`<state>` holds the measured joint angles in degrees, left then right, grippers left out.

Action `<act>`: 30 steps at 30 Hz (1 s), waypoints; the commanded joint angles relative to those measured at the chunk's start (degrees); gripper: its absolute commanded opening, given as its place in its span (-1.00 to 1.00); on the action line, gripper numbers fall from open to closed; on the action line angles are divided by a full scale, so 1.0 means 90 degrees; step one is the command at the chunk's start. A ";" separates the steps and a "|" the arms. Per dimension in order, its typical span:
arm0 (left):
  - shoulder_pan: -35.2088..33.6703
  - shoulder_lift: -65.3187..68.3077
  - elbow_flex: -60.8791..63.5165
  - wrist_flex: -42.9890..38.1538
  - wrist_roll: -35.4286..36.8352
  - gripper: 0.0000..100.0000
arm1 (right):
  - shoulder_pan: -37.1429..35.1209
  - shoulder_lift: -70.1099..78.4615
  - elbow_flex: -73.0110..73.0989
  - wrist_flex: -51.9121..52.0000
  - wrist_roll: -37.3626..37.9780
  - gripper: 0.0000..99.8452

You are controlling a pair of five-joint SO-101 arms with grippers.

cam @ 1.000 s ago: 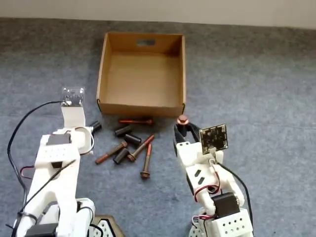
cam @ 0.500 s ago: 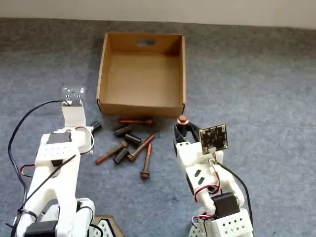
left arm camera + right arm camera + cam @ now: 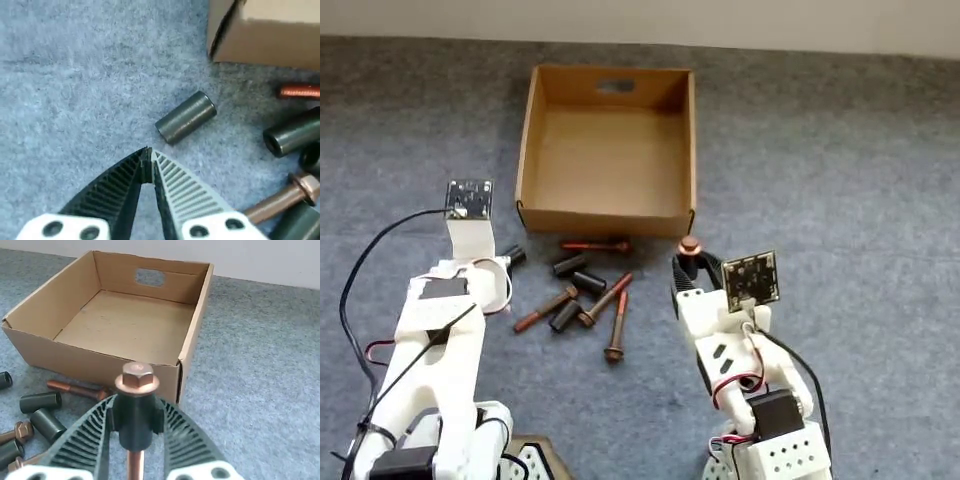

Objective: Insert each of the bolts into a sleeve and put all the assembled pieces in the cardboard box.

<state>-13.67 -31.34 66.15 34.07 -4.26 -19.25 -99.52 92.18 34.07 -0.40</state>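
The right gripper (image 3: 135,411) is clamped on a dark sleeve (image 3: 134,429) with a copper bolt (image 3: 137,379) through it; the piece stands upright, hexagonal head on top, shank showing below the sleeve. In the high view the near right corner of the cardboard box (image 3: 605,216) sits at 12 o'clock from this gripper, close by, and the rest of the box spreads toward 11 o'clock. The box's near wall stands between the held piece and the bare box floor.

At 9 o'clock from the right gripper lies a pile of loose parts (image 3: 582,295) on the grey carpet (image 3: 840,180): three dark sleeves and four copper bolts, some crossing or touching. One of those bolts (image 3: 594,245) lies along the foot of the box's near wall.

At 9 o'clock from the pile is the left gripper (image 3: 149,159). Its ribbed tips are pressed together with nothing between them; a single sleeve (image 3: 186,117) lies on its side just beyond them, apart from the tips, with the box's near left corner farther on.

The right wrist view looks into the box, to the hand slot in the far wall; the high view sees the held bolt as a round copper head.
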 commanded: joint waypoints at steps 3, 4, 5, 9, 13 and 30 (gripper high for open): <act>-0.0044 -0.0063 -0.0015 -0.0107 -0.0029 -0.98 | 0.0073 -0.0093 -0.0103 0.0005 -0.0039 -0.99; -0.0044 -0.0063 -0.0005 -0.0107 -0.0029 -0.98 | 0.0073 -0.0093 -0.0103 0.0005 -0.0039 -0.99; -0.0044 -0.0063 -0.0005 -0.0107 -0.0029 -0.98 | 0.0073 -0.0093 -0.0103 0.0005 -0.0039 -0.99; -0.0044 -0.0063 -0.0005 -0.0107 -0.0029 -0.98 | 0.0073 -0.0093 -0.0093 0.0005 -0.0039 -0.99; -0.0044 -0.0063 -0.0005 -0.0107 -0.0029 -0.98 | 0.0063 -0.0093 -0.0103 0.0005 -0.0039 -0.99; -0.0024 -0.0024 0.0024 -0.0117 -0.0029 -0.98 | 0.0034 0.0073 -0.2173 0.0620 -0.0039 -0.99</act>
<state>-13.67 -31.34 66.51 33.98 -4.26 -19.25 -99.52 80.13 39.52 -0.40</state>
